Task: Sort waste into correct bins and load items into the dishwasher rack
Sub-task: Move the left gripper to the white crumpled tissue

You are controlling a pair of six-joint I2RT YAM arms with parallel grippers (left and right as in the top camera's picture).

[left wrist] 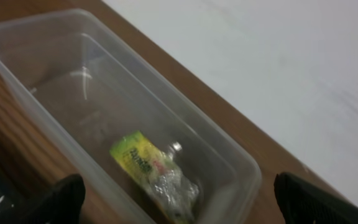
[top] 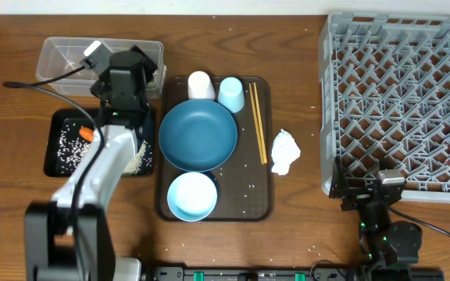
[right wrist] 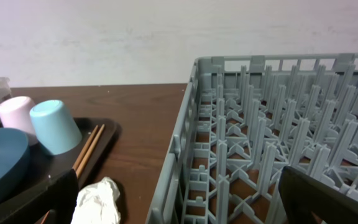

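1. Green-yellow and crinkled silver on the foil wrapper [left wrist: 148, 168], inside the clear tub [left wrist: 185, 124].
2. Dark blue plate [top: 198, 134]; light blue bowl [top: 191, 195].
3. A white cup [top: 200, 84] beside a light blue cup [top: 230, 94].
4. Grey lattice across the rack [top: 401, 101].
5. White tissue [top: 284, 151]; pale wooden chopsticks [top: 257, 121].
6. A black tray [top: 53, 160] speckled with white rice [top: 73, 148]; orange carrot [top: 87, 134].
7. Dark brown serving tray [top: 248, 195]; brown wood grain on the tabletop [top: 303, 70].

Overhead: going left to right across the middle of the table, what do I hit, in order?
black tray → dark blue plate → chopsticks → crumpled tissue → dishwasher rack
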